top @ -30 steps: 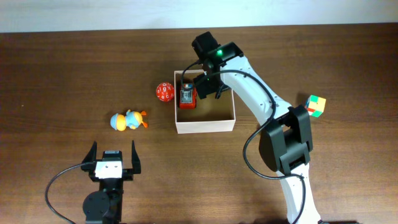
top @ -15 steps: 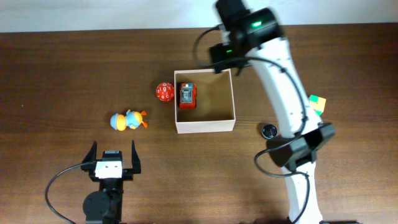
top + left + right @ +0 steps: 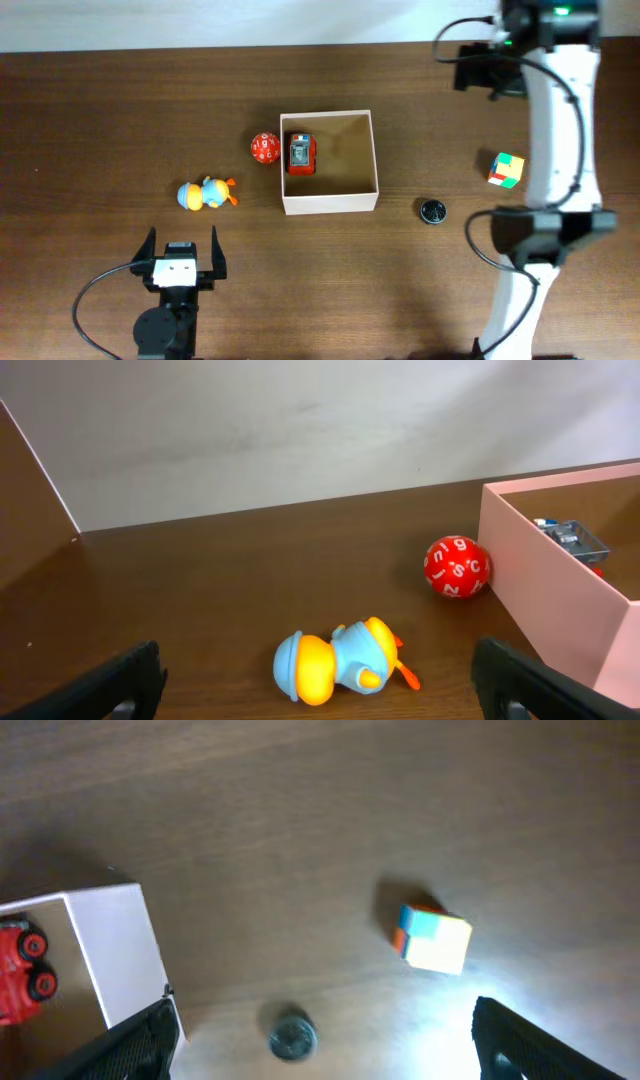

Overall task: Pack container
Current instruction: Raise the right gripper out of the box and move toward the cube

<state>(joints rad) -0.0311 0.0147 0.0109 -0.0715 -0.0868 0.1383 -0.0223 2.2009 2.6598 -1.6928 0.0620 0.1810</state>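
Note:
The container [image 3: 368,150], a shallow white-walled box with a tan inside, sits mid-table and holds a red toy car [image 3: 300,154]; it also shows in the left wrist view [image 3: 545,580] and the right wrist view [image 3: 115,950]. A red lettered ball [image 3: 264,148] lies just left of it. A blue-and-orange duck toy [image 3: 207,193] lies farther left. A colour cube [image 3: 506,169] and a small dark round disc [image 3: 432,211] lie right of the container. My right gripper [image 3: 490,70] is open and empty, high at the far right. My left gripper [image 3: 182,255] is open and empty near the front edge.
The right arm's base and links [image 3: 545,240] stand along the right side. The back edge of the table meets a white wall [image 3: 200,20]. In the right wrist view the cube [image 3: 432,938] and the disc [image 3: 291,1037] lie on bare wood.
My right gripper has risen from over the container, leaving the red car inside, and swung right to the far right of the table. The left arm has not moved.

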